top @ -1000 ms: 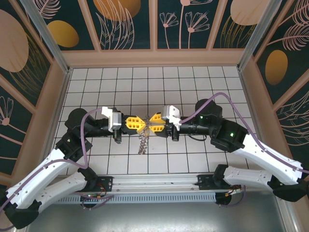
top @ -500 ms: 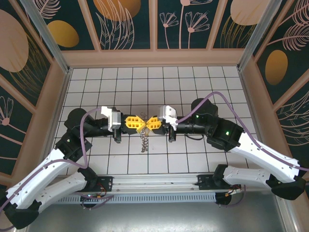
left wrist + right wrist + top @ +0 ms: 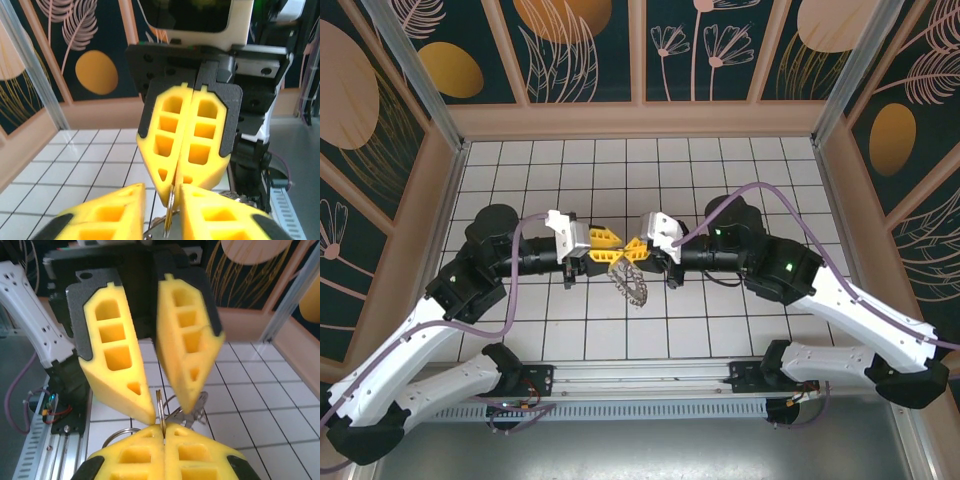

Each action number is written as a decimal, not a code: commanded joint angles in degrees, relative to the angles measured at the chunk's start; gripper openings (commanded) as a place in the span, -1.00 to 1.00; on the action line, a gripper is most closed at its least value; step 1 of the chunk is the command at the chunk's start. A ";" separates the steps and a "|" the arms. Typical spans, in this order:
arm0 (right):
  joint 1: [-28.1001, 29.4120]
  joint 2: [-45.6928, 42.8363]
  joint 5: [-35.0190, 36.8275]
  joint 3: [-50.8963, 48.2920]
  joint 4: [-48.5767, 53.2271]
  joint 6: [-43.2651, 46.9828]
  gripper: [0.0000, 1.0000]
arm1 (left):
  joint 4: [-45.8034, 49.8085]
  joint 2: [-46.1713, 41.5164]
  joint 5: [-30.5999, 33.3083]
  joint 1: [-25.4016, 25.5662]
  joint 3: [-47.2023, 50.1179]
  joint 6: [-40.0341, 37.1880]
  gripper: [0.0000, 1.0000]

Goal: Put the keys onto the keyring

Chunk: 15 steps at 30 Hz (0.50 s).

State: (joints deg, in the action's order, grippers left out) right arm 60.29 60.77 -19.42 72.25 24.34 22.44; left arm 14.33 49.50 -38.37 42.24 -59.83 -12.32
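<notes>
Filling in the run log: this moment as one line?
left end effector open | right end effector shut on keyring | end effectors tip to tip

Left pincer [image 3: 616, 254] ajar, right pincer [image 3: 628, 252] tight, tips together.

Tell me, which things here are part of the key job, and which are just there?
In the job: keyring, hanging under the grippers; right gripper, shut on it; left gripper, open.
Just there: tiled table; patterned walls.

White tiled table [image 3: 570, 160], dark grid lines — a metal rail [image 3: 640, 372] lies along its near edge.
</notes>
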 commanded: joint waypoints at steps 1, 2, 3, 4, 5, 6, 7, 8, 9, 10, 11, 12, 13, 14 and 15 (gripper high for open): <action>-0.23 0.59 1.05 3.91 2.14 2.03 -1.00 | 7.54 0.99 2.35 0.08 -1.68 -4.35 -0.75; -0.22 0.84 1.14 4.25 2.50 2.24 -1.00 | 7.73 1.04 2.45 0.11 -1.82 -4.62 -0.79; -0.24 1.07 1.22 4.62 2.80 2.42 -1.00 | 7.61 1.01 2.88 0.07 -1.78 -4.74 -0.84; -0.21 1.40 1.23 4.93 3.12 2.61 -1.00 | 7.34 0.83 3.16 0.12 -1.71 -4.83 -0.94; -0.26 1.69 1.38 5.29 3.50 2.84 -1.00 | 7.08 0.65 3.26 0.06 -1.61 -4.86 -1.00; -0.14 2.12 1.60 5.68 4.10 3.02 -1.00 | 6.86 0.61 3.16 0.11 -1.52 -4.97 -1.00; -0.17 2.59 1.81 6.00 4.59 3.25 -1.00 | 6.77 0.60 2.86 0.12 -1.51 -4.94 -1.00; -0.08 2.87 1.99 6.30 5.03 3.55 -1.00 | 6.72 0.60 2.63 0.12 -1.51 -4.92 -1.00; 0.05 3.08 2.15 6.42 5.22 3.68 -1.00 | 6.59 0.58 2.28 0.07 -1.56 -4.95 -1.00; 0.10 3.04 2.19 6.42 5.27 3.78 -1.00 | 6.07 0.44 2.25 0.07 -1.44 -4.65 -1.00; 0.22 2.93 2.11 6.45 5.18 3.76 -1.00 | 5.21 0.12 2.00 0.08 -1.21 -4.23 -1.00; 0.27 2.72 2.00 6.21 4.95 3.66 -1.00 | 3.82 -0.52 1.40 0.06 -0.72 -3.61 -1.00; 0.35 2.39 1.97 5.68 4.57 3.31 -1.00 | 1.86 -1.20 0.43 0.11 -0.11 -2.66 -1.00; 0.36 2.06 1.80 4.99 4.12 3.03 -0.93 | -0.07 -1.85 -0.48 0.07 0.50 -1.69 -1.00; 0.44 1.56 1.67 3.91 3.44 2.75 -0.82 | -2.34 -2.50 -1.74 0.10 1.29 -0.35 -1.00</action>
State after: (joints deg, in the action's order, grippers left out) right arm 60.38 63.96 -17.65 76.01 30.44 25.06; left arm 17.85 49.12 -37.17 42.33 -59.53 -15.49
